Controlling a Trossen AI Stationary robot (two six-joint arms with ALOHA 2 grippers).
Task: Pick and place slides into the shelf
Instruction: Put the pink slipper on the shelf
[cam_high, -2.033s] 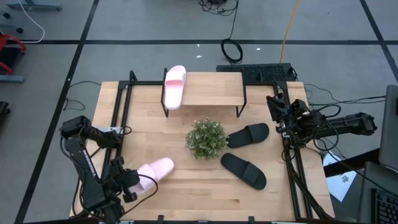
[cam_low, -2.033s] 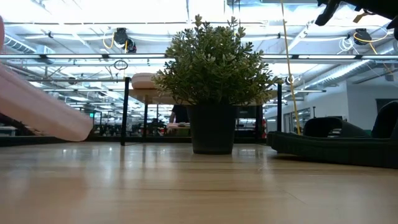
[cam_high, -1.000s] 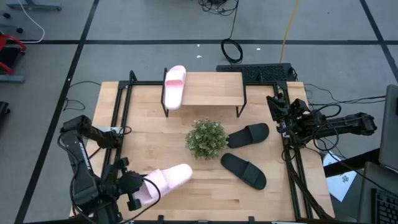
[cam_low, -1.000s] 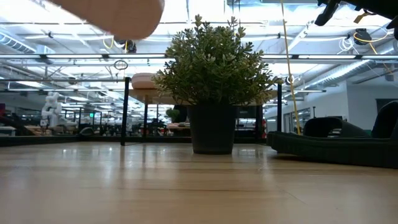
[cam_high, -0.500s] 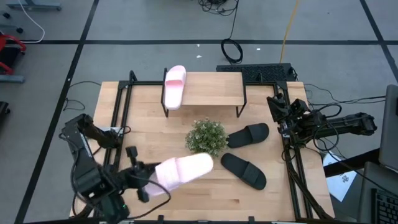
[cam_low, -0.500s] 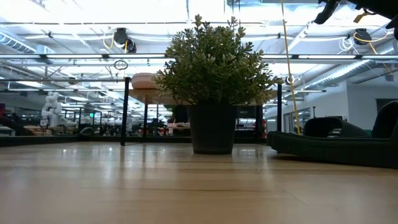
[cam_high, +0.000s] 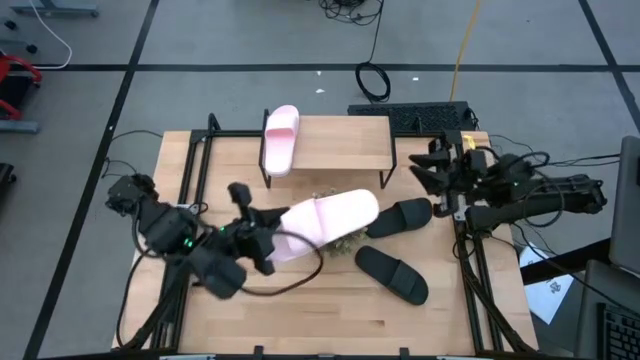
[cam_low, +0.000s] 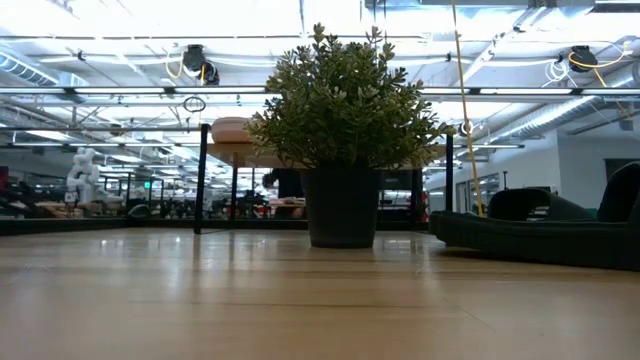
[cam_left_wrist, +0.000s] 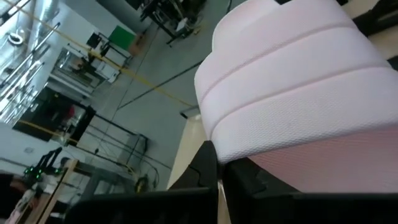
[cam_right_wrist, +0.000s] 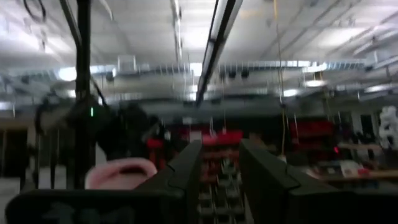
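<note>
A pale pink slide (cam_high: 330, 217) hangs in the air over the green plant (cam_high: 340, 246), with my left gripper (cam_high: 268, 238) shut on it; its ribbed strap (cam_left_wrist: 292, 81) fills the left wrist view. A second pink slide (cam_high: 281, 138) lies on the left end of the shelf (cam_high: 340, 143), its heel past the near edge. Two black slides (cam_high: 401, 216) (cam_high: 392, 273) lie flat on the table right of the plant. My right gripper (cam_high: 418, 172) is raised at the table's right edge, open, with nothing between its fingers (cam_right_wrist: 186, 171). My left gripper holds the pink slide by its toe end (cam_high: 290, 237), coming at it nearly level from the table's near left, along its length. A dark finger (cam_left_wrist: 239, 180) shows below the sole; the slide hides the rest. The slide is lifted clear, heel toward the shelf's right end.
The potted plant (cam_low: 345, 130) stands mid-table between the near edge and the shelf. Black frame rails (cam_high: 195, 170) run along both table sides. A keyboard (cam_high: 410, 115) lies behind the shelf. The shelf board right of the pink slide is bare.
My left gripper has risen and swung from the table's near left toward the middle, rolling as it went. It carried the pink slide up and over the plant. My right gripper has risen at the right edge and tipped upward.
</note>
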